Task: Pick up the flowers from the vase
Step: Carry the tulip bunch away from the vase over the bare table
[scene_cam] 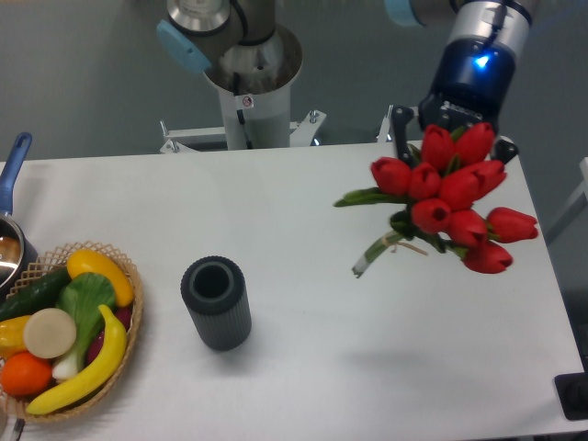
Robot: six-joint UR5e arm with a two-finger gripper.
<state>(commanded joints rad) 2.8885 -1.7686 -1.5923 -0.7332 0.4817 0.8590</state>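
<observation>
Your black two-finger gripper (450, 152), at the end of the arm's blue-lit wrist, is clamping the bunch of red tulip buds with green leaves and pale green stems (447, 199); its fingers are largely hidden behind the blooms, with one dark finger (401, 134) showing at the left of the bunch. You are holding the flowers in the air over the right part of the white table (303, 230), tilted, with the stem ends pointing down and to the left and one long green leaf reaching out to the left. A thin tie is showing around the stems just below the buds. The small dark grey ribbed cylindrical vase (216, 302) is standing upright on the table, well apart from the bunch, toward the left, with its round mouth open to the camera and nothing in it. Just beside the table's left edge, the woven basket (130, 340) is carrying a yellow banana, a yellow pepper, a green cucumber, leafy greens, an orange fruit and a pale round slice. Behind the basket, at the far left, the metal pot with a blue handle (13, 165) is sitting partly out of view.
</observation>
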